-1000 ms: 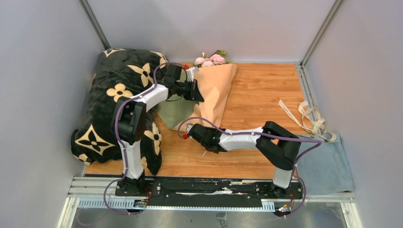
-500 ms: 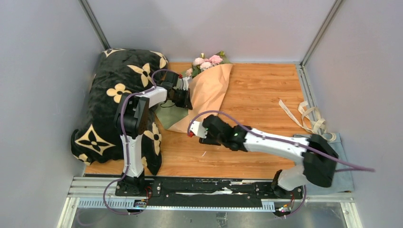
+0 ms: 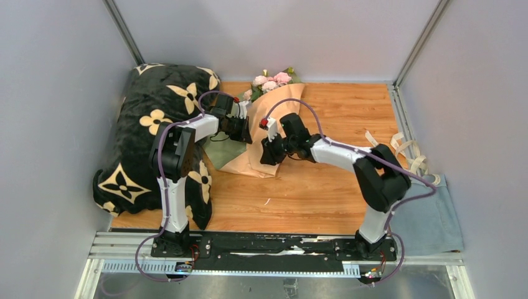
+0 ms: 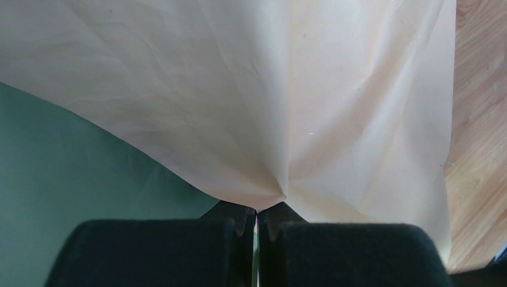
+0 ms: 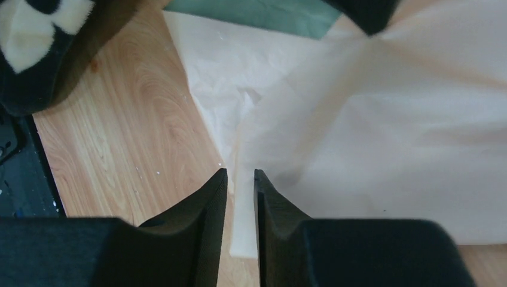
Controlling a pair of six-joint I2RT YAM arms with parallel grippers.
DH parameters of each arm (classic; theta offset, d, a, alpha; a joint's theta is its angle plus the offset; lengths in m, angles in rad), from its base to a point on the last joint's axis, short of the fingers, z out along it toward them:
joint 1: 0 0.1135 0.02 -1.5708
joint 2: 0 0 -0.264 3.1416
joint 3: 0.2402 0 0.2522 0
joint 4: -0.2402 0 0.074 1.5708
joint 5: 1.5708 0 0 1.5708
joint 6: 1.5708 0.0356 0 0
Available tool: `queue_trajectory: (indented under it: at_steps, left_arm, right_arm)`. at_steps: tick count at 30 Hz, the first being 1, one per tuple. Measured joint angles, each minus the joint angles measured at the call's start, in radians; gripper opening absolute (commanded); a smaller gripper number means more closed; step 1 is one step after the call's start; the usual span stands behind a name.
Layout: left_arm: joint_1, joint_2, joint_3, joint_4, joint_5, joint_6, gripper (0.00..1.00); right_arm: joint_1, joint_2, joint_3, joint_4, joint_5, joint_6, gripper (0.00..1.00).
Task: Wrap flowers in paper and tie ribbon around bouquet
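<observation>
Top view: the bouquet (image 3: 274, 124) lies a bit left of the table's (image 3: 336, 187) middle. The flowers (image 3: 272, 80) poke out toward 12 o'clock and the peach paper (image 3: 285, 103) cone narrows toward 6, with its olive side showing at the 8 o'clock edge. The left gripper (image 3: 246, 132) comes in from 9 o'clock, and its wrist view has the fingers (image 4: 179, 251) pressed together on a pinch of the paper. The right gripper (image 3: 268, 157) is over the cone's lower part, reaching in from 3. Its jaws stand narrowly apart with nothing between them, the paper's edge only showing beyond the gap.

The ribbon (image 3: 406, 152) sits well apart at 3 o'clock, its near end reaching a grey-blue cloth (image 3: 429, 218) at 4. A big black blanket (image 3: 146, 118) with cream flowers crowds the 9 o'clock side with the left arm lying over it, and the right arm stretches across between ribbon and bouquet
</observation>
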Motion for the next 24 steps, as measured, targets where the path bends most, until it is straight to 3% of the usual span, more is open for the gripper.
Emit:
queue_trajectory:
  at_steps: [3,8,12,16,20,24]
  left_arm:
    - [0.0,0.0,-0.001,0.001,0.0,0.0,0.0]
    - [0.0,0.0,-0.001,0.001,0.003,0.002,0.0]
    - [-0.005,0.0,-0.001,0.0,0.008,0.012,0.0]
    - [-0.006,0.0,-0.001,0.0,0.013,0.032,0.0]
    - [-0.012,-0.002,-0.001,-0.002,0.014,0.051,0.0]
    - [-0.02,-0.006,0.0,-0.008,0.013,0.073,0.0]
  right_arm:
    - [-0.041,0.1,0.005,0.023,-0.061,0.093,0.13]
    - [-0.161,0.167,-0.063,0.018,-0.102,0.195,0.07]
    - [-0.259,0.093,-0.2,0.043,-0.159,0.252,0.07]
    - [-0.348,-0.005,-0.274,-0.07,-0.161,0.254,0.07]
    - [-0.366,-0.021,-0.207,-0.18,-0.155,0.233,0.07]
    - [-0.365,0.068,0.002,-0.164,-0.211,0.242,0.05]
